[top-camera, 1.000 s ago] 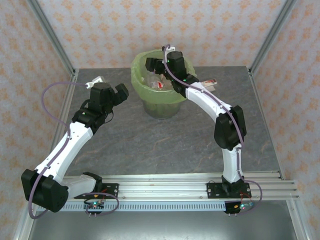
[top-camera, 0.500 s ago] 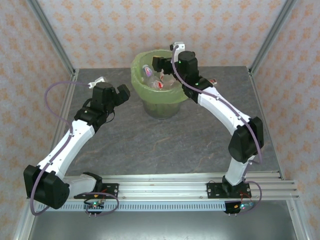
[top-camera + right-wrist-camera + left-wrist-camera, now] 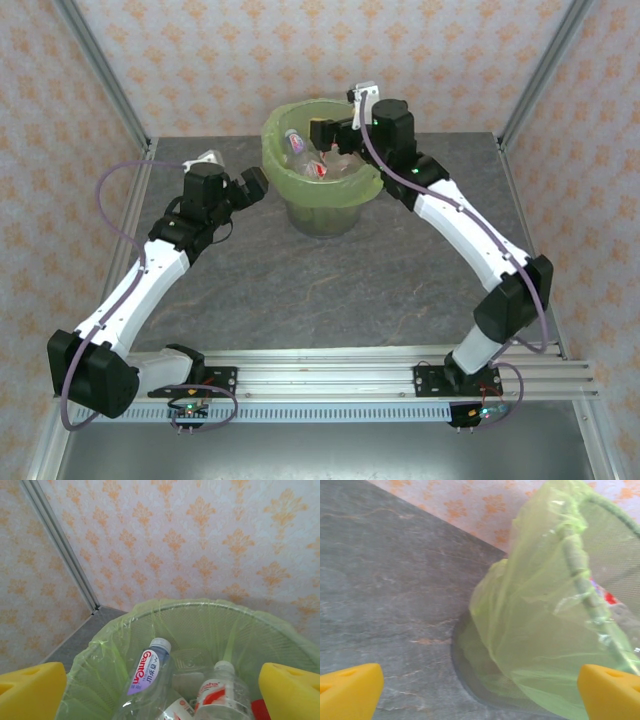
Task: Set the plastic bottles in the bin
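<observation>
The bin (image 3: 290,190), a grey mesh bucket lined with a light-green bag, stands at the back middle of the table. Inside it lie clear plastic bottles (image 3: 299,144) with white caps: one with a purple-and-white label (image 3: 149,672), one with a red-and-white label (image 3: 220,692). My right gripper (image 3: 326,134) hovers above the bin's opening, open, and my right gripper (image 3: 160,692) holds nothing between its yellow fingertips (image 3: 30,690). My left gripper (image 3: 254,185) is open just left of the bin. My left gripper (image 3: 480,695) faces the bag-covered wall (image 3: 545,630).
The grey stone-patterned tabletop (image 3: 330,290) runs between the arms and to both sides of the bin. Wallpapered walls and metal corner posts (image 3: 105,75) close in the back and sides. A metal rail (image 3: 330,375) carrying the arm bases lines the near edge.
My right gripper has opened wider and risen and shifted right over the bin, uncovering a clear bottle inside. My left gripper has edged closer to the bin.
</observation>
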You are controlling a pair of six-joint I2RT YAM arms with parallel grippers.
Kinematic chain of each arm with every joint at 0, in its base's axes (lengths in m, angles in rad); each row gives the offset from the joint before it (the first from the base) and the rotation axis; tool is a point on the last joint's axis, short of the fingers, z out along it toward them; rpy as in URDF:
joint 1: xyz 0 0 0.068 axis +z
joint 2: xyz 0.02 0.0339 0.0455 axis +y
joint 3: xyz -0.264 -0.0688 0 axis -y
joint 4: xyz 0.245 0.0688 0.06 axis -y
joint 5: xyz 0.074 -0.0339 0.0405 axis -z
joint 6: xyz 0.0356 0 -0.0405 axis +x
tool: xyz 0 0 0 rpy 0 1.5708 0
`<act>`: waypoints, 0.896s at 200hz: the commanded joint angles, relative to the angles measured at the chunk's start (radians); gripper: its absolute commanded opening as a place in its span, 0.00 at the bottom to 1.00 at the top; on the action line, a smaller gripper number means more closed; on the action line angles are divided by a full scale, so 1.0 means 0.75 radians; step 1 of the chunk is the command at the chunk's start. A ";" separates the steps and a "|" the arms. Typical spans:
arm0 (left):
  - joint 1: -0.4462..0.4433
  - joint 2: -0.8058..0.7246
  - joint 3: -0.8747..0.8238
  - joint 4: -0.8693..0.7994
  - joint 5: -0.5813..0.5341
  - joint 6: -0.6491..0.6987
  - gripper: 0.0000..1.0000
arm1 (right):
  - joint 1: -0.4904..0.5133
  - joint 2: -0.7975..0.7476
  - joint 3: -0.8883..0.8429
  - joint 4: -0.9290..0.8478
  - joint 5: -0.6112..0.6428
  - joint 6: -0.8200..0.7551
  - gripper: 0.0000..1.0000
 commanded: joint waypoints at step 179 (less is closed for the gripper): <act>-0.025 -0.056 -0.066 0.295 0.355 0.171 1.00 | -0.504 -0.479 -0.775 0.080 0.377 0.594 0.99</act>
